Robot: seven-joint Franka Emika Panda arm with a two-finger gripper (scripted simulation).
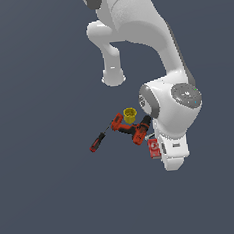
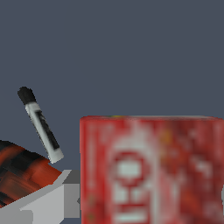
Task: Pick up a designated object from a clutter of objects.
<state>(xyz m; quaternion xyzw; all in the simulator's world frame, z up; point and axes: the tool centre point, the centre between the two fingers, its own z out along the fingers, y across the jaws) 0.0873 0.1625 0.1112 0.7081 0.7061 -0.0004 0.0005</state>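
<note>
Item: red box (image 2: 151,170), flat, rectangular, white lettering on its face. Location: at the gripper (image 1: 159,150), at about 4 o'clock from the power drill (image 1: 132,129) in the exterior view; it fills much of the wrist view, close to the camera.

Gripper state: one grey finger (image 2: 41,201) shows beside the box edge, apparently touching it; the other is hidden, so whether the jaws are clamped on the box cannot be told.

Neighbours: marker (image 2: 41,127), black and white, near the box but apart from it; yellow cup (image 1: 130,115) at 12 o'clock from the drill; screwdriver (image 1: 101,136) at 9 o'clock, well apart.

Handling advice: the step appears to be securing and raising the box. Grip across its thin sides, squarely, then lift straight up, clear of the drill.

Writing: white marks, too blurred to read. No brand legible.
</note>
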